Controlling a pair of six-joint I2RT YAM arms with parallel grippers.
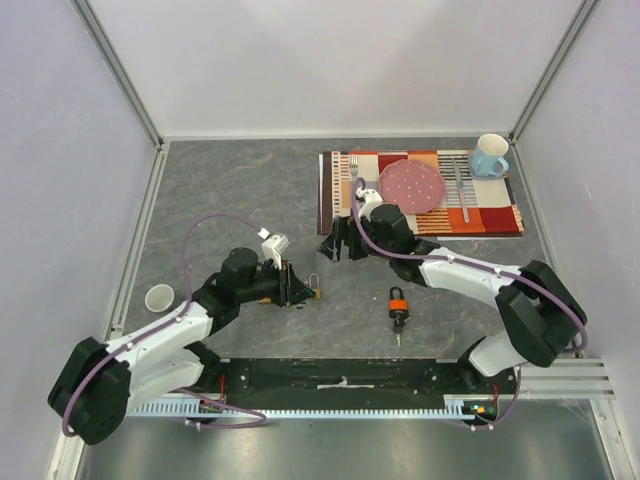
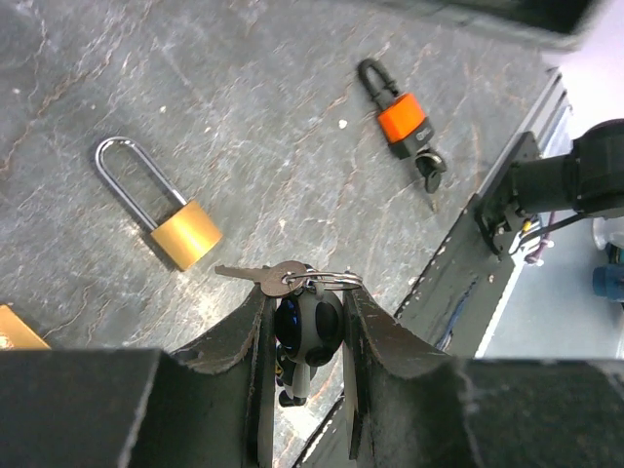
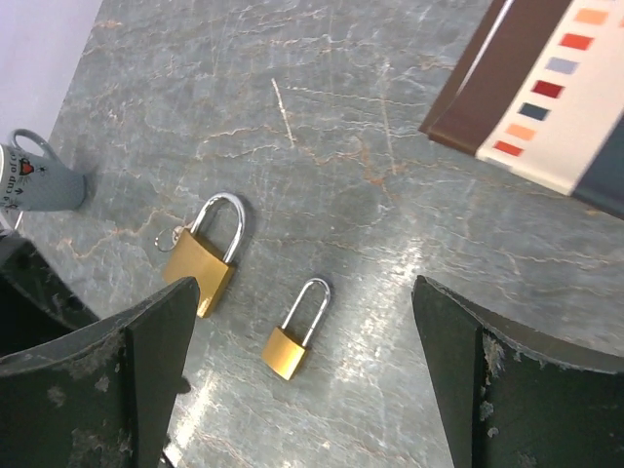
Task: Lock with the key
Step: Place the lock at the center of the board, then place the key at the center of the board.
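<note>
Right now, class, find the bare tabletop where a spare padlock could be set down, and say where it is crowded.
Free: the far-left stretch between the back wall, the left edge of the placemat and the white cup. Crowded: the middle, where the left gripper and right gripper hang by the brass padlocks.

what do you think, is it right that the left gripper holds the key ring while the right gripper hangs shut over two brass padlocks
Not quite. The right gripper is open, not shut: the right wrist view shows its fingers spread wide over the larger brass padlock and the smaller brass padlock. The left gripper does hold the key ring.
</note>
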